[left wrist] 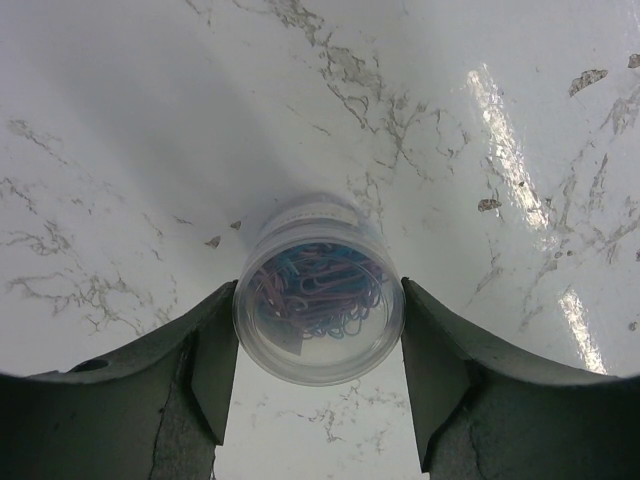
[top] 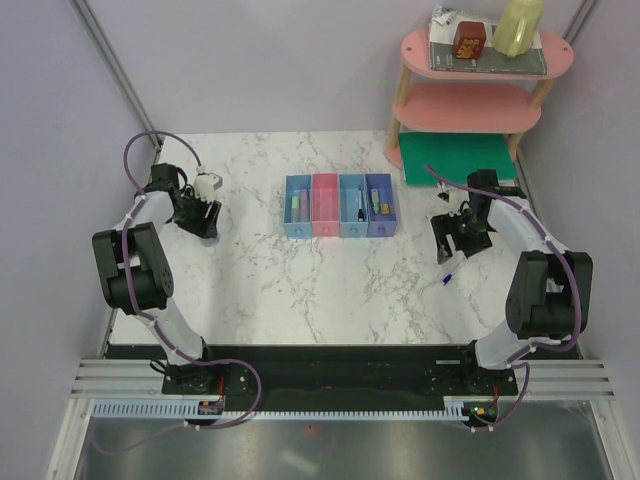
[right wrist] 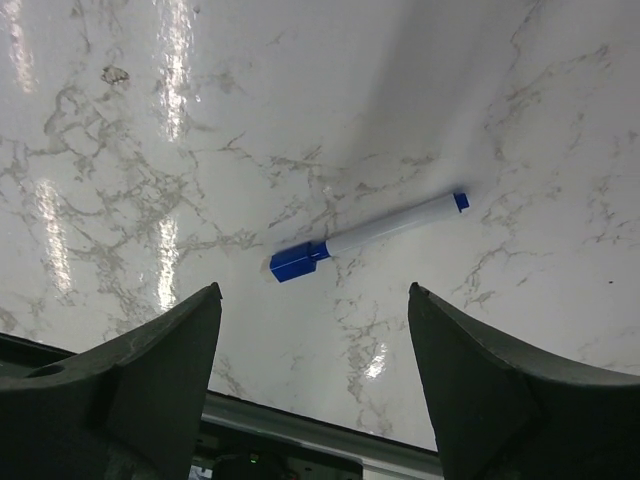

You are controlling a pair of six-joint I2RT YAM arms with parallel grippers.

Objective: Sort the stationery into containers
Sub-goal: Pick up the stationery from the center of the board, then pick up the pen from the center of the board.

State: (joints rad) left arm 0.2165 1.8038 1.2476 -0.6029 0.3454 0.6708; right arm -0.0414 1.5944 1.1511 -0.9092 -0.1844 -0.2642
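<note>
Left end effector (left wrist: 318, 335): the jaws sit on either side of a small clear tub of paper clips (left wrist: 318, 305), and both fingers (left wrist: 215, 350) look to be in contact with its wall, so I read it as closed on the tub. The tub stands upright on the worktop (left wrist: 120, 150) with pink and blue clips showing through the lid. In the top view this end effector is at the far left of the worktop, well apart from the bins.

Right end effector (right wrist: 312, 300): jaws wide, holding nothing. It hangs over a blue-and-white pen (right wrist: 365, 235), which lies flat on the marble and tilted, with the blue cap toward the left finger in the wrist view and touching neither finger. In the top view the pen (top: 447, 279) is just on the near side of the end effector (top: 455, 240), right of the bins.

The row of four bins (top: 325, 228) is mid-worktop: light blue, pink, light blue, purple. I see a pale green stick (top: 296, 205) in the leftmost bin. There are small items in the two right bins, but they are too small for me to identify.
</note>
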